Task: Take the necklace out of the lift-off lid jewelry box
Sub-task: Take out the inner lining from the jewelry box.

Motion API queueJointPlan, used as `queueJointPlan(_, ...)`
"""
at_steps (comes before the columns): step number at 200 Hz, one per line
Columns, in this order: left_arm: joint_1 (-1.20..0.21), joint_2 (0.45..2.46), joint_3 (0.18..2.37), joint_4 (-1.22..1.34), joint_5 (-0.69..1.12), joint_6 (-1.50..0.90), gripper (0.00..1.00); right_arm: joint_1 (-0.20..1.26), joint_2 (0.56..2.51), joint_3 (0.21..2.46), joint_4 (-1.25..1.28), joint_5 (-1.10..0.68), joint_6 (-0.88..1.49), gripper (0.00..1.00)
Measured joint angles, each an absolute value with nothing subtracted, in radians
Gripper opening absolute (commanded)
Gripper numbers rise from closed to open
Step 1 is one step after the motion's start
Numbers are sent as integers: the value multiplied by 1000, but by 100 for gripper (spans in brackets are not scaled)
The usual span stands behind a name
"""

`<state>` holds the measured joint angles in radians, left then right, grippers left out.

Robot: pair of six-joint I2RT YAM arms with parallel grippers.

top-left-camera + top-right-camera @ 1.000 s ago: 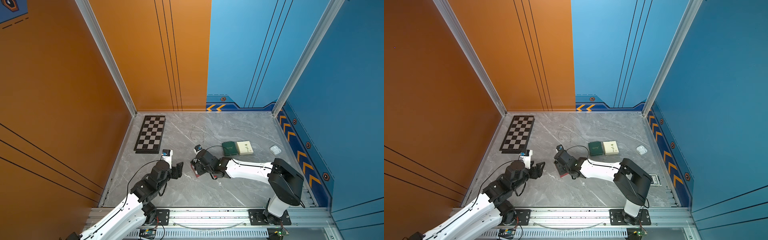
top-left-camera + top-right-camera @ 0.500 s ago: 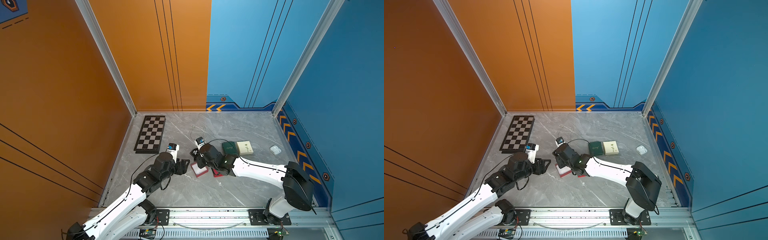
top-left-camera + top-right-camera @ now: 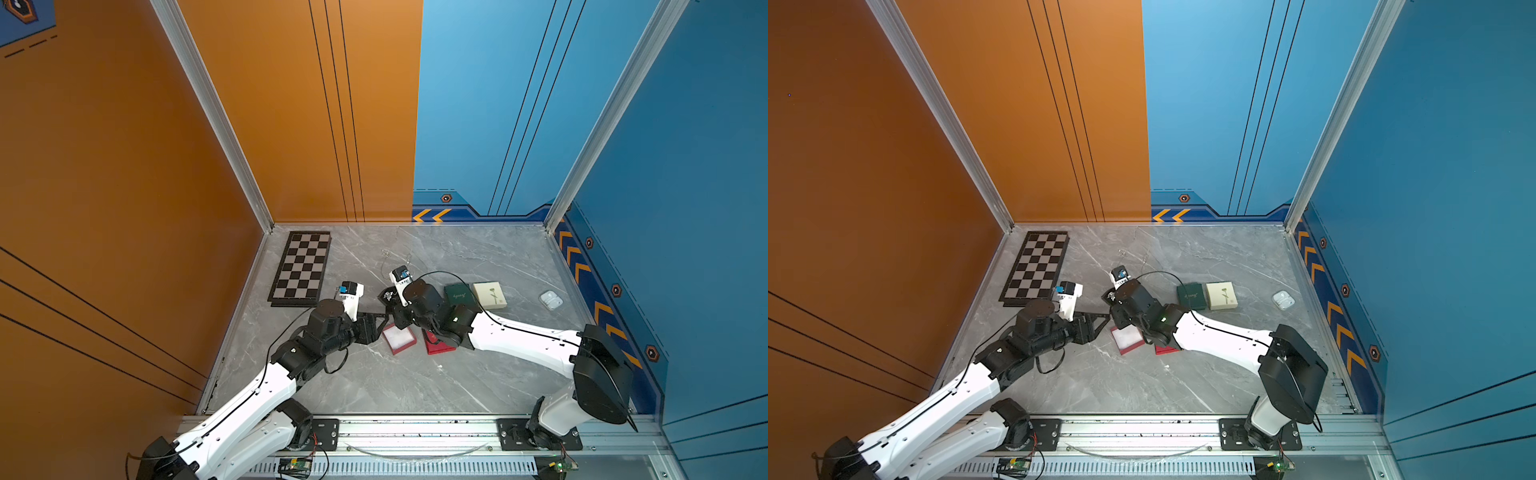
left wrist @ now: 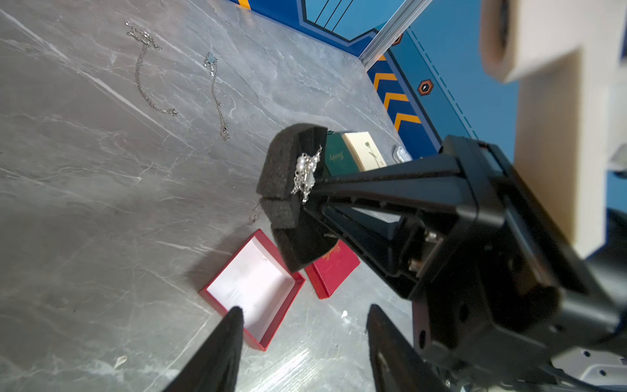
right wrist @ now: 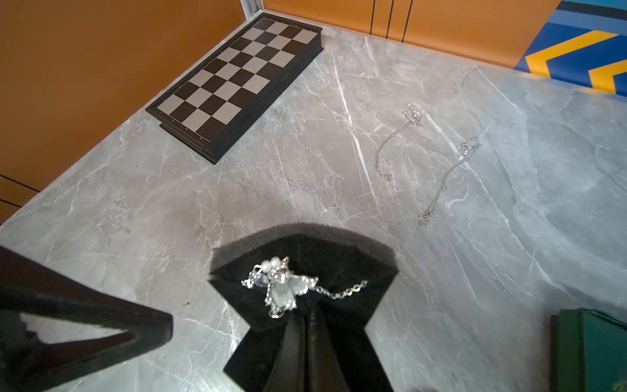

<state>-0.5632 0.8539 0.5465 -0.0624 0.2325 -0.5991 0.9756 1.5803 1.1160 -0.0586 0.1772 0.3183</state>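
While the left tool (image 4: 305, 310) is held half open and empty, low in frame beside the box (image 4: 283, 315), the foam (image 4: 281, 176) carrying the necklace (image 4: 305, 169) is clamped aloft mid-frame by the right tool (image 4: 307, 199). Removal is judged midway: the necklace must next be plucked off.

This looks like a robot test lab. Two white robot arms (image 3: 257, 386) are bolted to a metal rail (image 3: 415, 428) at the near edge. An orange wall (image 3: 291, 104) and a blue wall (image 3: 498, 104) stand past it, around a grey table (image 3: 395, 386).
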Motion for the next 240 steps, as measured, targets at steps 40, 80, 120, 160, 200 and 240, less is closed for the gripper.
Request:
queueJointPlan(40, -545, 884, 540, -7, 257, -628, 57, 976, 1552, 1116, -47, 142, 332, 3)
queueJointPlan(80, -515, 893, 511, 61, 290, -653, 56, 976, 1531, 1115, -30, 110, 353, 3)
queueJointPlan(120, -484, 915, 476, 136, 340, -686, 47, 976, 1531, 1113, -23, 98, 368, 3)
queueJointPlan(160, -478, 918, 475, 181, 369, -704, 42, 976, 1531, 1111, -20, 80, 371, 3)
queueJointPlan(200, -478, 918, 474, 212, 379, -709, 36, 978, 1531, 1111, -14, 70, 375, 3)
queueJointPlan(240, -478, 928, 474, 229, 395, -717, 27, 980, 1531, 1109, -9, 56, 382, 3)
